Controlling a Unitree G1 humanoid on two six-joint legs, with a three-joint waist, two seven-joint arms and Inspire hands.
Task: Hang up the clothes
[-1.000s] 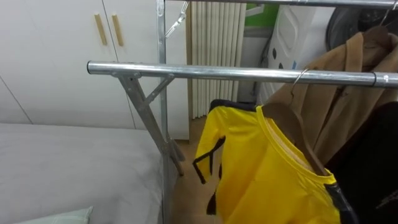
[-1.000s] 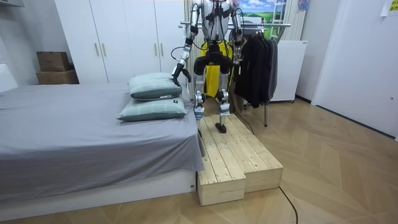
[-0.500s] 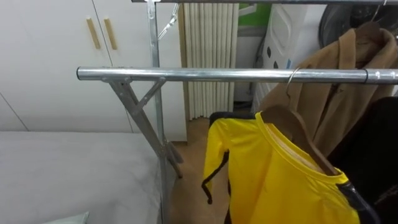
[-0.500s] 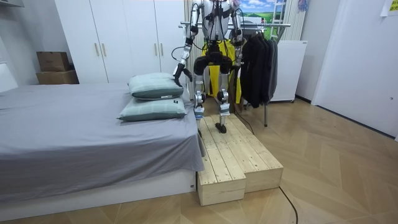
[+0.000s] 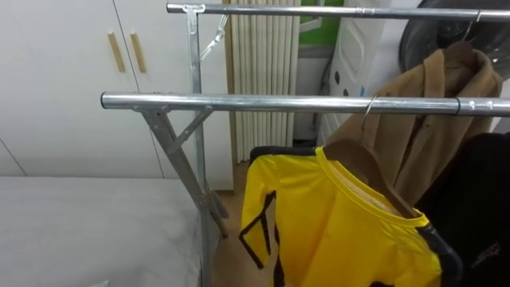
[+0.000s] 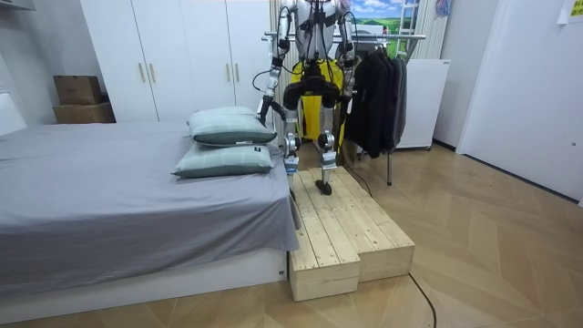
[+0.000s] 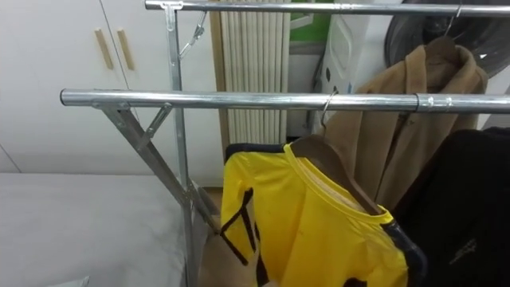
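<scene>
**Yellow shirt on the rail; hanging looks done**

The shirt (image 5: 319, 215) hangs on a wooden hanger (image 5: 362, 159) hooked over the near rail (image 5: 239, 102), right of middle, just left of a brown coat (image 5: 422, 112). It is bright yellow with dark trim and drapes slack. Little seems left to do for this shirt. In the room view the left robot hand (image 6: 265, 107) and right robot hand (image 6: 348, 88) show small beside the robot. The left one is open; I cannot tell whether the right one is open or closed.

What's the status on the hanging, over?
Left hand, right hand at robot's sides. Yellow shirt on hanger, hooked over front rail. Brown coat hangs just behind.
</scene>
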